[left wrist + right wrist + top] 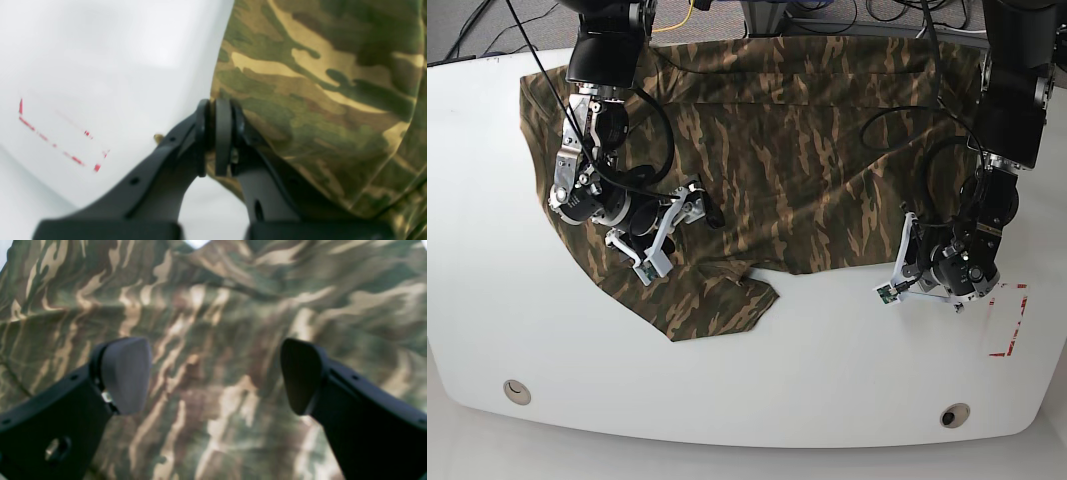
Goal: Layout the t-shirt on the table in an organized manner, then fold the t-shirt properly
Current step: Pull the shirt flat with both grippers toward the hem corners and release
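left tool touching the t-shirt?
Touching. Left wrist view: the left tool is shut, pinching the t-shirt's edge between its pads.

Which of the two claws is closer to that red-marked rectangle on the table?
The left gripper. It sits just beside the red rectangle, pinching the t-shirt's edge. The right gripper is far across the table, open over the shirt.

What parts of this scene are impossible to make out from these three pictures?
- The t-shirt's far edge: cut off at the top of the base view, partly behind the arms.
- The cloth under the right gripper: blurred in the right wrist view, so its folds are unclear.
- What the left gripper pinches: its closed fingers hide the cloth's edge in the left wrist view.
- The table's red marks: too small in the base view.
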Action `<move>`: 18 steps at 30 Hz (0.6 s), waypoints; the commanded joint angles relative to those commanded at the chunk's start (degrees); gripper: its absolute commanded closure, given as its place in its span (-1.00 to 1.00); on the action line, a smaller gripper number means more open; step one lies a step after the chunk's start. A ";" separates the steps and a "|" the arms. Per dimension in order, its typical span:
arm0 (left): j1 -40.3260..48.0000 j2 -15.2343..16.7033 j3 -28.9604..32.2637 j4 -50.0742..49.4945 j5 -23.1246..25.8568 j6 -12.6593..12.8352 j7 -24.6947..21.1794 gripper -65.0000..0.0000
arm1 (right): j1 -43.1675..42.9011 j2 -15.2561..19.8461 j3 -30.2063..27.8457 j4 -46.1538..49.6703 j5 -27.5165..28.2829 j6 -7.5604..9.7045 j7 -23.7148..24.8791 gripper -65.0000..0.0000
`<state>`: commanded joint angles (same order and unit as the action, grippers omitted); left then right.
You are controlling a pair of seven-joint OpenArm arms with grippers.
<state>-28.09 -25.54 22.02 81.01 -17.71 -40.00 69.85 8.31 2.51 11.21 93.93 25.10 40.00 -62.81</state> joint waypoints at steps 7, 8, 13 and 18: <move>-3.16 -0.18 2.64 -2.81 0.00 0.00 -1.32 0.97 | -0.09 1.41 0.18 0.09 0.00 0.00 0.00 -0.80; -3.52 -0.18 2.81 -3.16 0.00 0.00 -1.85 0.97 | -0.09 1.49 0.18 0.09 0.00 0.00 0.00 -0.80; -5.10 -0.18 2.90 -5.19 0.09 0.00 -3.08 0.97 | -0.09 1.49 0.18 0.09 0.00 0.00 0.00 -0.80; -7.03 -0.18 2.90 -7.56 0.09 0.00 -3.16 0.97 | 0.18 1.67 0.26 0.09 -0.09 0.00 0.00 -0.80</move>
<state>-35.12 -25.71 24.92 73.45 -17.63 -40.00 66.68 8.48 4.18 11.47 94.02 25.01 40.00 -62.81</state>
